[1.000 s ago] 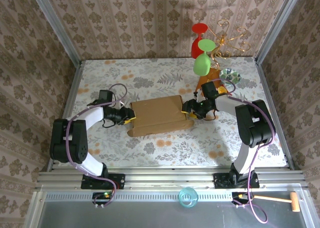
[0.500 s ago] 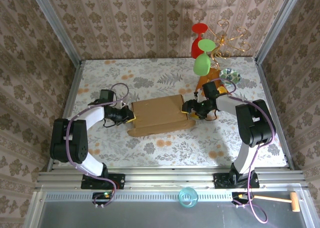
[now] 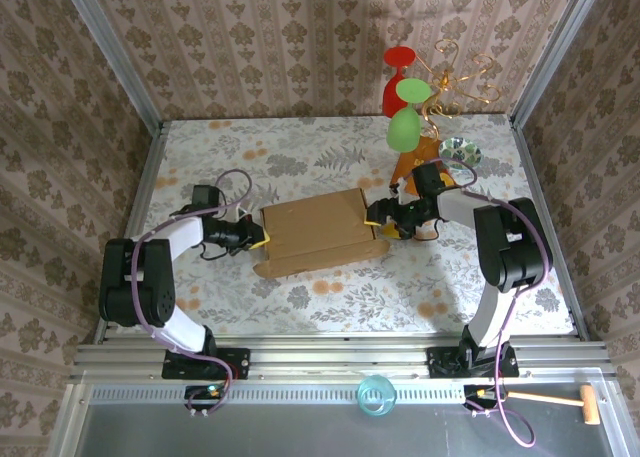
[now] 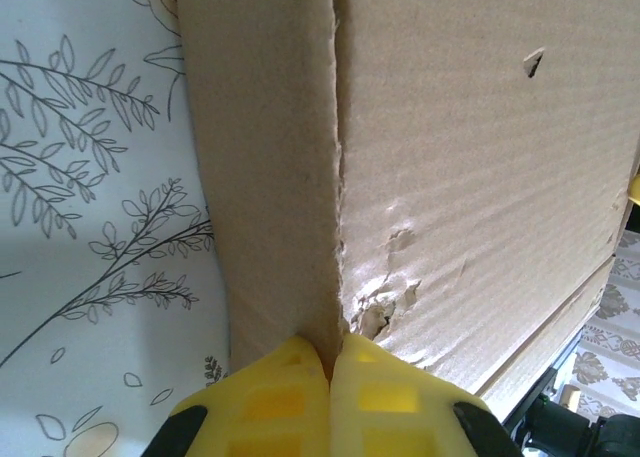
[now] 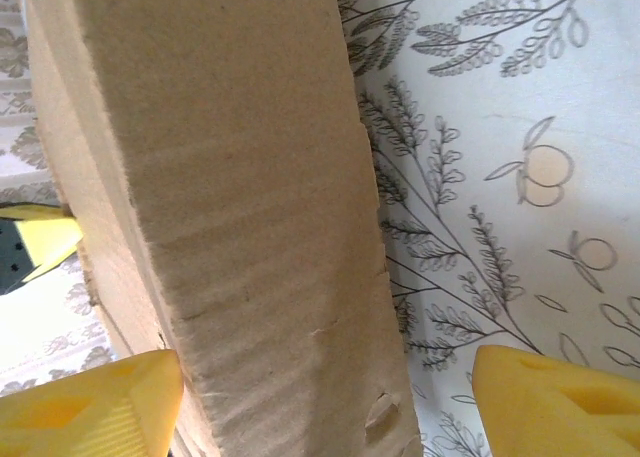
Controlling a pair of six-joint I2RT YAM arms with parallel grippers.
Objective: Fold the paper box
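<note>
- The paper box (image 3: 318,232) lies mid-counter (image 3: 290,157), between my two tools.
- My left tool (image 3: 258,239) pinches its left edge tight.
- My right tool (image 3: 376,223) straddles its right end, fingers spread wide.

Top cam high behind bases, down on whole table (image 3: 300,152). Wrist cams tight past left tool (image 4: 330,367), right tool (image 5: 325,407), facing inward; all share paper box (image 3: 318,232).

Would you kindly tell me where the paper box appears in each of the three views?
Top external: the paper box lies near the picture's middle.
Left wrist: the paper box spans top and right.
Right wrist: the paper box runs down left and centre.
Shared landmark: the floral tablecloth beside it.
</note>
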